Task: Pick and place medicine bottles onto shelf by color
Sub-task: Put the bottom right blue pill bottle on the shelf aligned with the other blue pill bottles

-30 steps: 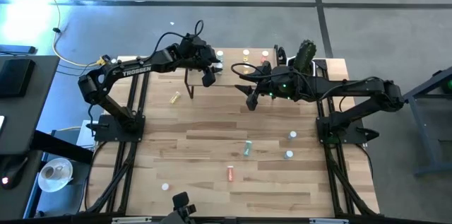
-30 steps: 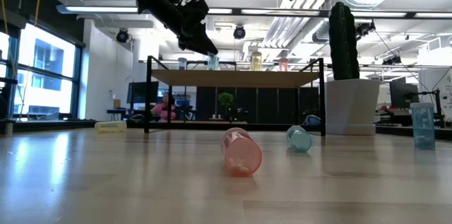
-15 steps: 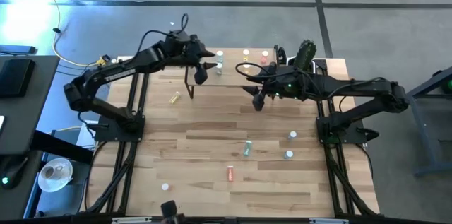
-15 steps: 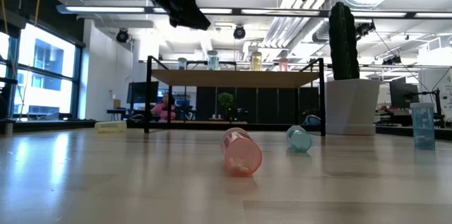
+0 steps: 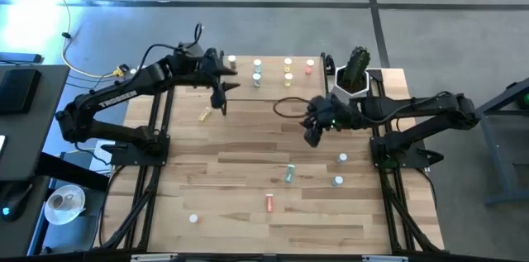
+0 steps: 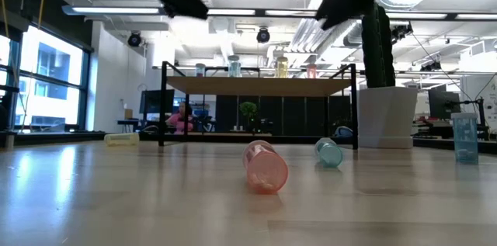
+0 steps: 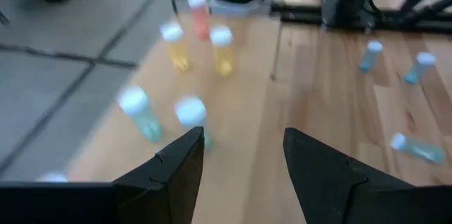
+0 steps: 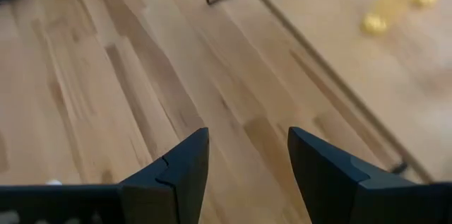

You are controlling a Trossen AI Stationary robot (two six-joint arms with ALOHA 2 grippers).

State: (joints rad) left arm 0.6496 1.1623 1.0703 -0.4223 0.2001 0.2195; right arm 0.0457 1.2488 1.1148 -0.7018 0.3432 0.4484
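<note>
The left gripper (image 5: pixel 221 88) is held high, fingers (image 7: pixel 176 167) parted and empty. The right gripper (image 5: pixel 312 136) is likewise held aloft, fingers (image 8: pixel 321 174) spread, nothing between them.

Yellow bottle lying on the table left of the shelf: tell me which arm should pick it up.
Left. The left gripper hangs open near the shelf's left end, high above the table. The right gripper, also open and empty, is across the table, nearer the green bottle.

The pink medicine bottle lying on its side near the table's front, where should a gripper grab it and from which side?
Grip the pink medicine bottle across its round body, coming straight down from above, jaws straddling its width. It lies flat with bare tabletop all around.
</note>
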